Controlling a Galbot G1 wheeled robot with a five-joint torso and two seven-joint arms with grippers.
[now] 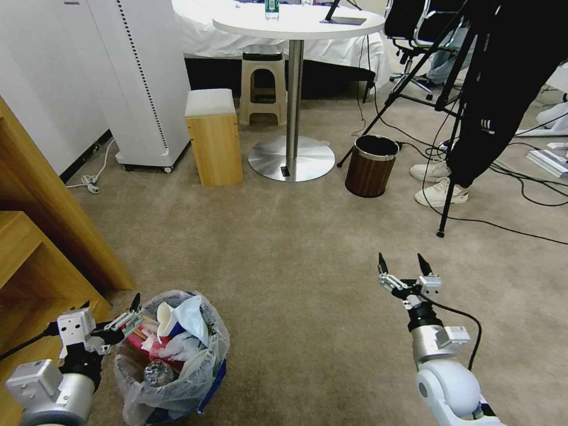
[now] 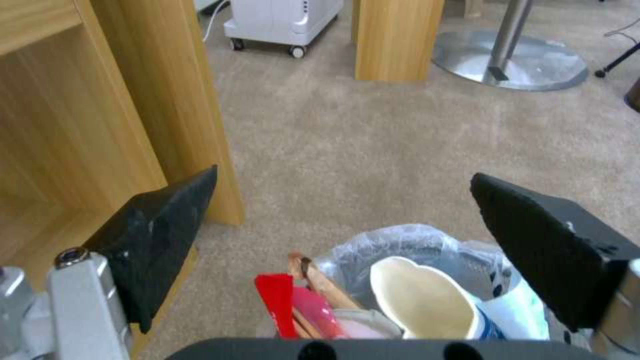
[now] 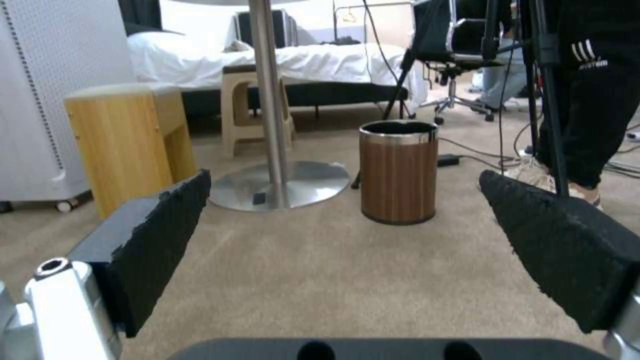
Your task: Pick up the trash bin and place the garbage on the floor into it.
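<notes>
Trash bin (image 1: 171, 361) is standing on the beige carpet (image 1: 296, 248) at the robot's near left, just beside the wooden shelf unit (image 1: 41, 236). Its crinkled clear liner with blue print is bulging over the rim. The garbage (image 1: 171, 334) is sitting heaped inside: a crumpled white paper cup (image 2: 423, 300), red wrappers (image 2: 277, 297), a wooden stick (image 2: 320, 282), pale blue paper. The visible carpet is showing no loose litter, so collection is judged near done.

Left gripper (image 1: 112, 310) is hovering at the bin's left rim, fingers spread wide and holding nothing; in its wrist view the black wedge-shaped pads (image 2: 160, 235) are pointing forward, nearly level, beside the bin's left rim, probably a release posture or a set-up for grasping the rim.

Right gripper (image 1: 405, 265) is hanging over bare carpet, well apart from the bin, fingers likewise spread and empty, pointing toward the brown wood-grain bin (image 3: 399, 172) with metal rim near the round table's steel base (image 1: 291, 158). It is idling.
</notes>
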